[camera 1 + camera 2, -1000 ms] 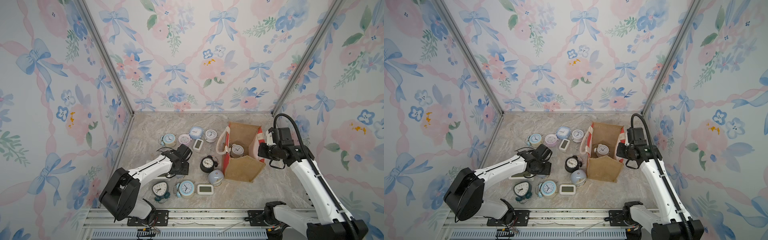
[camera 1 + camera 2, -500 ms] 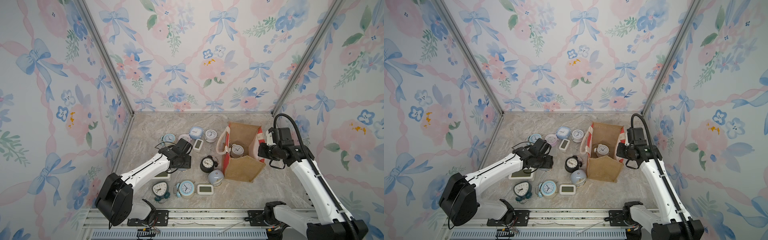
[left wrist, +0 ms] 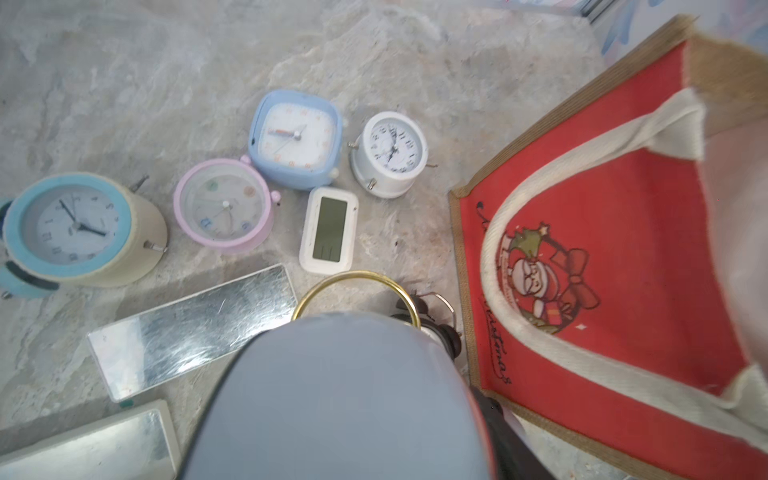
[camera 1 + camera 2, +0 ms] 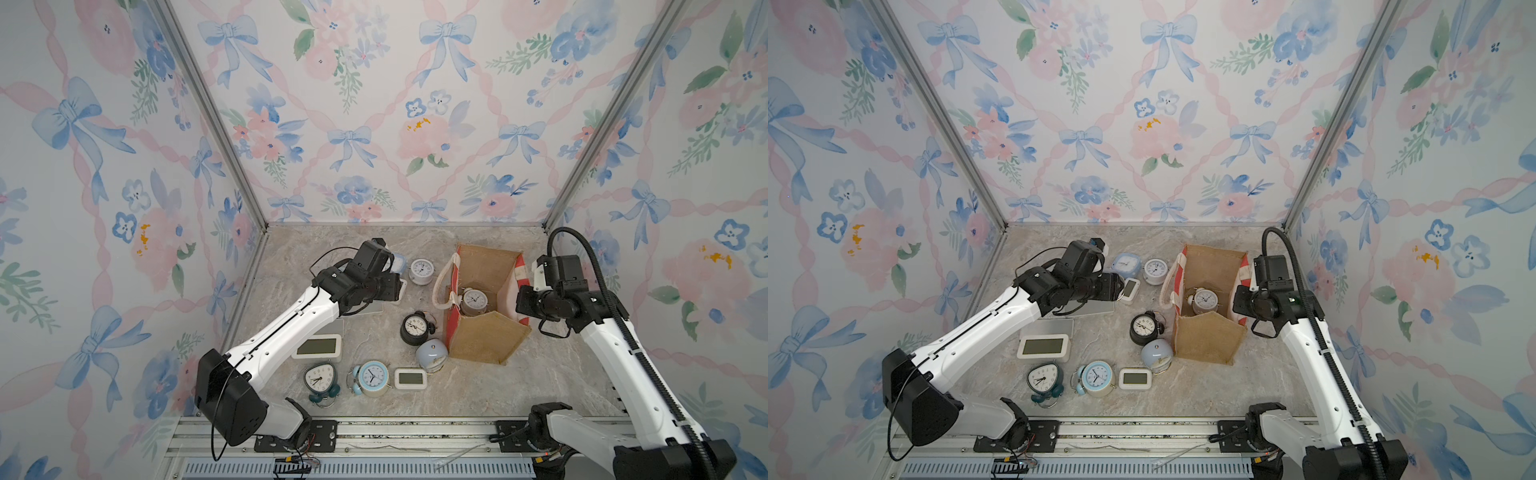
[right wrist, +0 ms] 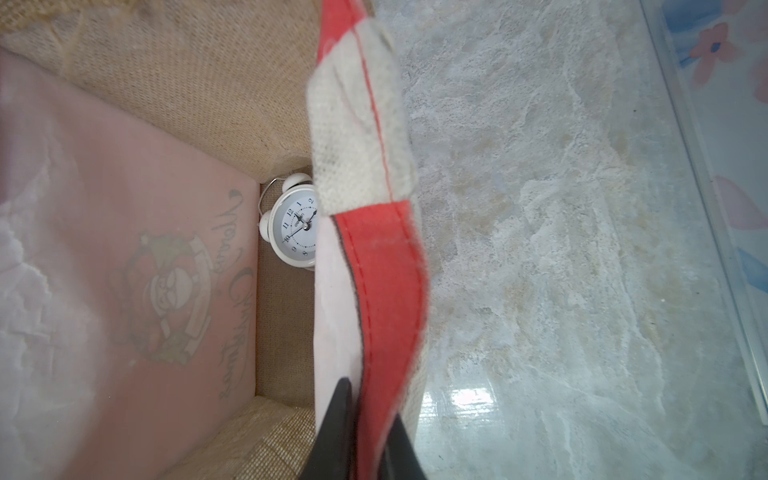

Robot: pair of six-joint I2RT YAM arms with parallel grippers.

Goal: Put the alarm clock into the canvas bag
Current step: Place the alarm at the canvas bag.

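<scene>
Counter [image 4: 552,374]: marble-look. Canvas bag [image 4: 482,345]: upright, open, on counter; my right end effector [image 5: 365,409] pinches its red side. My left end effector [image 4: 394,289]: clasping grey-blue alarm clock [image 3: 340,395] above counter, near bag. White twin-bell clock [image 4: 473,300]: inside bag.

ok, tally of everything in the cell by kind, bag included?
Dial clocks on the table: 7
Dial clock in the canvas bag: 1
White LCD clocks: 3
Mirror-front slabs: 2
Blue dome, face hidden: 1
Grey-blue brass-ringed thing, left wrist view: 1
The canvas bag itself: 1
Total: 16
</scene>
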